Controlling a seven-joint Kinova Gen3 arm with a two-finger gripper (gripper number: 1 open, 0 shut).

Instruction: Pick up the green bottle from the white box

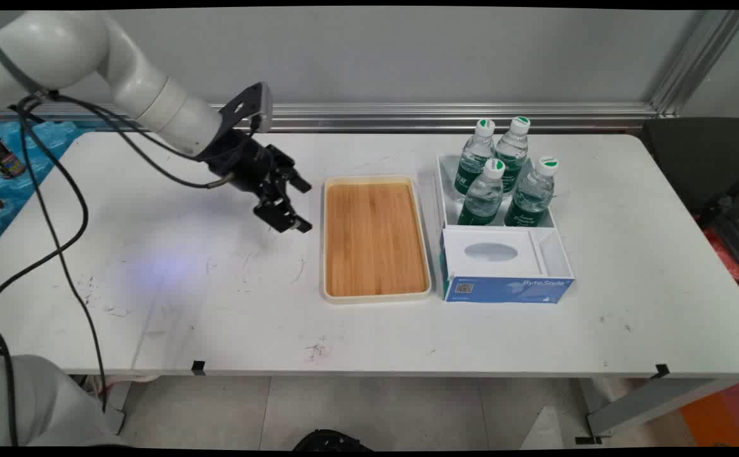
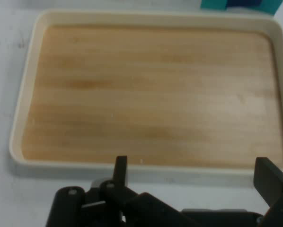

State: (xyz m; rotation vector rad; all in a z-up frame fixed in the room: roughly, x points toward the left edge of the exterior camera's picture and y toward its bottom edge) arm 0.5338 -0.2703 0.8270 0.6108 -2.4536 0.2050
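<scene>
Well to the left of the tray, black cables (image 1: 58,241) hung from the white arm and looped down past the near edge of the table (image 1: 153,304). Closer to the tray, just off its left rim and toward its far corner, the gripper (image 1: 305,207) hovered above the bare tabletop, tilted so that its fingers pointed toward the tray. The pincer stood wide open, its two fingers well apart, with nothing between them and nothing in its hold. In the hand view the gripper (image 2: 194,172) showed the same thing: one finger rose at the lower middle, the other at the lower right, and the gap between them framed only the tray's near rim.

The tray (image 1: 325,254) itself, cream-rimmed with a wooden floor, lay flat on the table, and nothing rested in it; in the hand view the tray (image 2: 23,118) filled nearly the whole picture.

Just beside the tray's right rim sat a blue-sided tissue box (image 1: 503,289) with an oval slot in its white top. Behind that box, level with the tray's far half, an open white bin (image 1: 440,190) held four water bottles (image 1: 484,197) standing upright with green-and-white caps, packed close together.
</scene>
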